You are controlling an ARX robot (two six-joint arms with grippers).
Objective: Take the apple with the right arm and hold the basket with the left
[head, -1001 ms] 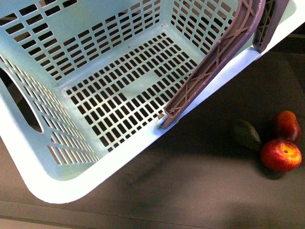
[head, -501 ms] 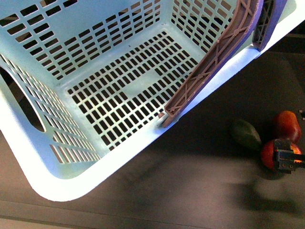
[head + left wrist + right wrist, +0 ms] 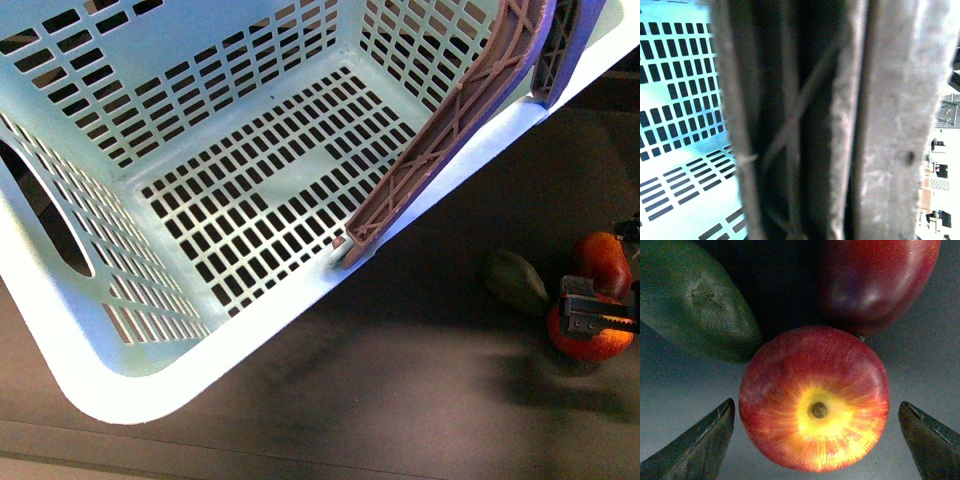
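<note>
Lowered since before, my right fingers [image 3: 700, 445] straddle the apple [image 3: 815, 397], wide open, empty; grasp step: close squarely next.

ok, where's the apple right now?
Front view, far right on the table: apple beside the green fruit and darker red fruit, under the open right gripper.

The round red apple [image 3: 814, 399] streaks yellow-orange at its stem. The slotted plastic basket [image 3: 130, 390] is turquoise, its ribbed handle [image 3: 440, 140] brown.
</note>
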